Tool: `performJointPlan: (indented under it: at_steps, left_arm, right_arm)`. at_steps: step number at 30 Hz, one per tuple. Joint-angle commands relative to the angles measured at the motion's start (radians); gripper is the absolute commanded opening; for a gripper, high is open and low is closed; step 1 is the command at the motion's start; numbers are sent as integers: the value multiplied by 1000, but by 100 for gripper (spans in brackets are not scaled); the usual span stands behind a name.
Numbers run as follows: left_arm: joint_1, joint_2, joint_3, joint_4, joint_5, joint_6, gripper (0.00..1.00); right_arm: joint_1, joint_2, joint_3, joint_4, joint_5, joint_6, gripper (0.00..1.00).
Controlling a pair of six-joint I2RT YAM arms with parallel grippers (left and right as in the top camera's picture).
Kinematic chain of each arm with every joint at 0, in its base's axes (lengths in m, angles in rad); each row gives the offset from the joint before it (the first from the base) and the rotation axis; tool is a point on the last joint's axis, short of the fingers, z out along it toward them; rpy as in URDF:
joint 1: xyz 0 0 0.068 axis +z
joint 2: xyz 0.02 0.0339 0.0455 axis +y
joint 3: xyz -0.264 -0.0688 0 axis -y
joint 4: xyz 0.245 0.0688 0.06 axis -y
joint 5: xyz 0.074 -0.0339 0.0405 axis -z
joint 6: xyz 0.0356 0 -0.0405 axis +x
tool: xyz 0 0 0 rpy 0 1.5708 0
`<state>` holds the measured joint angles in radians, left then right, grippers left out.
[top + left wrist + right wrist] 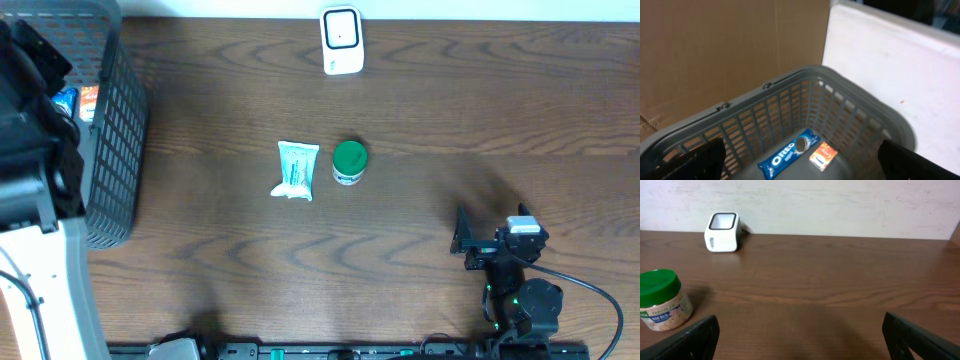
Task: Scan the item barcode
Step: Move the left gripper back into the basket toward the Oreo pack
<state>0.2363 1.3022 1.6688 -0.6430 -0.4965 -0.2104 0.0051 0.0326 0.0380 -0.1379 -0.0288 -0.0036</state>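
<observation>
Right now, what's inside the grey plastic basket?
A blue Oreo cookie packet and a small orange packet lie side by side on the floor of the grey basket. From above, the black left arm covers the rest, so more could be hidden.

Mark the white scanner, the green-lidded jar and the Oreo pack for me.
white scanner [341, 40]: overhead view, middle of its white body.
green-lidded jar [349, 157]: overhead view, centre of the green lid.
Oreo pack [789, 153]: left wrist view, blue wrapper beside the logo.
</observation>
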Motion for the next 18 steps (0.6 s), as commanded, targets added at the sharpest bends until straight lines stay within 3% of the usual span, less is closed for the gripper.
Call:
performJointPlan:
  at_steps: [1, 7, 18]
  left_arm:
    - [70, 25, 7, -2, 77, 23, 98]
    - [181, 124, 7, -48, 207, 12, 98]
    - [288, 366, 6, -62, 277, -11, 98]
  right_arm:
    - [9, 3, -3, -1, 4, 7, 99]
    - [9, 3, -3, -1, 4, 6, 99]
    - [9, 3, -3, -1, 4, 6, 99]
